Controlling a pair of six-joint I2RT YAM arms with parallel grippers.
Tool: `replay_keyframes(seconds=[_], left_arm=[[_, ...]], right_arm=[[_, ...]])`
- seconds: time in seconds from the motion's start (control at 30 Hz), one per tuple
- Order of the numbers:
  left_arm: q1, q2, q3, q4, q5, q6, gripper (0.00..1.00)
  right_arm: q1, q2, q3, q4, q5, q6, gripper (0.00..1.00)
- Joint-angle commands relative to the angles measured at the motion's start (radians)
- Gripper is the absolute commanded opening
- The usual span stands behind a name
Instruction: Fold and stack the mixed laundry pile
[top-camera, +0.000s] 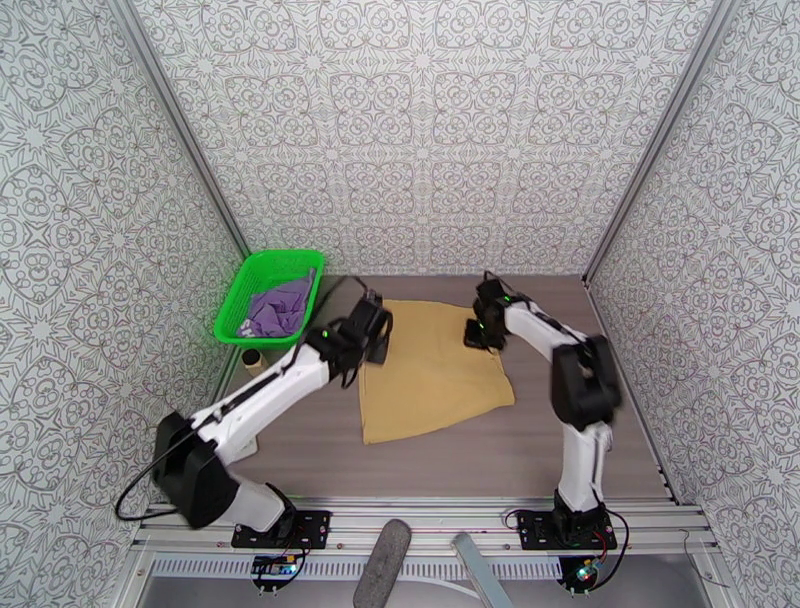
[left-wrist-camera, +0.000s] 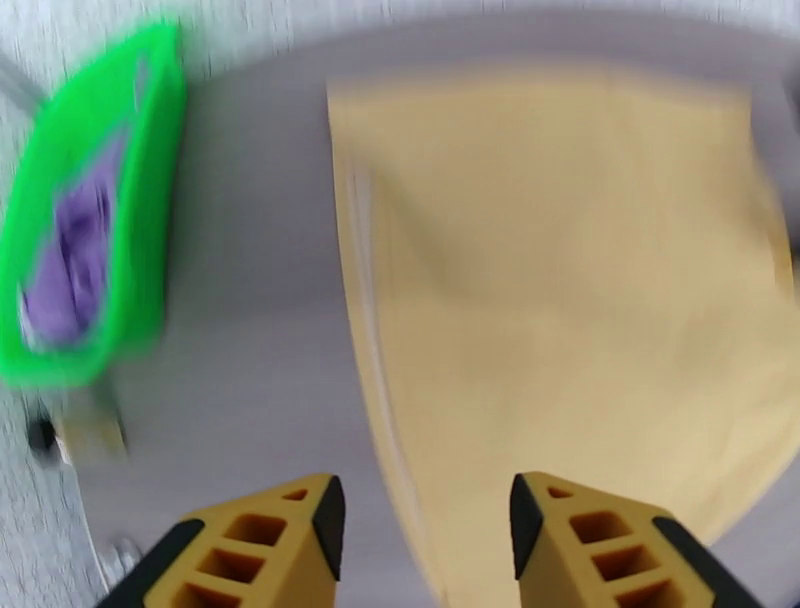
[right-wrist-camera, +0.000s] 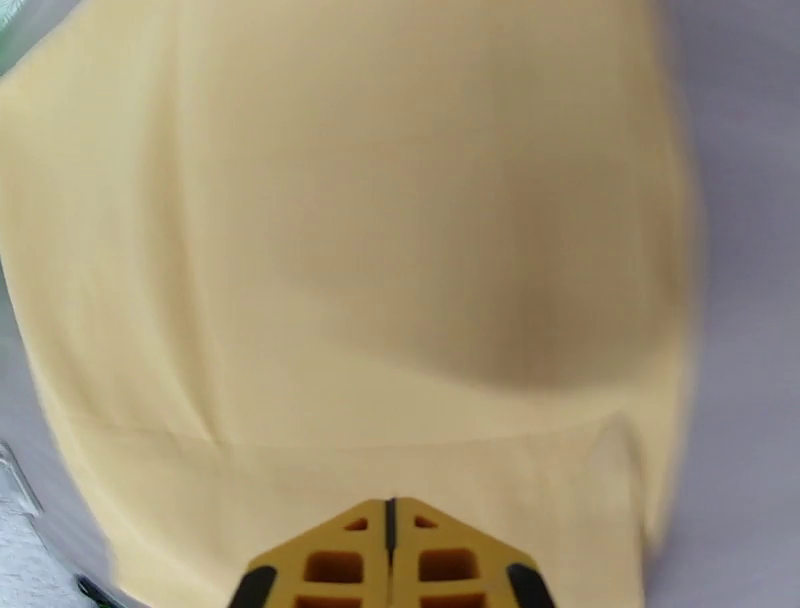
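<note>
Two garments apart: far left, purple T-shirt (top-camera: 280, 310) bunched inside green mesh basket (top-camera: 232, 300). Next, left gripper (left-wrist-camera: 428, 505), jaws parted and empty, above left edge of mustard-tan garment (top-camera: 430, 375) spread flat mid-table. Over to right gripper (right-wrist-camera: 391, 505), clenched tight over its far right corner, pinch on fabric unclear.

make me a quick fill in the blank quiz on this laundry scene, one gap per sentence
1. The purple shirt lies inside the green ____.
2. The tan cloth lies spread out on the ____.
3. The left gripper, above the cloth's edge, has its jaws ____.
4. The right gripper, at the cloth, has its jaws ____.

Missing words: basket; table; open; shut.
</note>
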Motion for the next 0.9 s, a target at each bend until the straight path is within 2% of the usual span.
replay_keyframes(seconds=[0.0,0.07,0.17,0.3,0.43,0.5,0.57,0.7,0.87], left_arm=[[-0.016,-0.045,-0.037,-0.043,0.039,-0.081,0.59],[-0.022,-0.043,-0.052,-0.043,0.064,-0.088,0.7],[-0.037,-0.026,-0.074,-0.046,0.097,-0.121,0.79],[-0.068,-0.002,-0.119,-0.03,0.143,-0.183,0.8],[-0.098,0.046,-0.154,0.01,0.167,-0.225,0.77],[-0.097,0.087,-0.163,0.053,0.155,-0.227,0.62],[-0.079,0.145,-0.148,0.102,0.151,-0.211,0.39],[-0.056,0.29,-0.057,0.185,0.149,-0.132,0.01],[-0.03,0.454,0.065,0.197,0.142,-0.071,0.0]], right_arm=[[0.001,0.159,0.181,-0.114,0.002,0.04,0.0],[0.0,0.243,0.336,-0.167,0.026,0.073,0.0],[-0.008,0.352,0.526,-0.221,0.039,0.132,0.0],[-0.02,0.432,0.667,-0.208,0.04,0.209,0.0],[-0.026,0.403,0.63,-0.099,0.007,0.236,0.0],[-0.025,0.343,0.56,-0.037,-0.039,0.215,0.0],[-0.022,0.256,0.45,0.032,-0.07,0.192,0.0],[-0.02,0.037,0.191,0.156,-0.102,0.149,0.0],[-0.016,-0.238,-0.119,0.219,-0.117,0.084,0.0]])
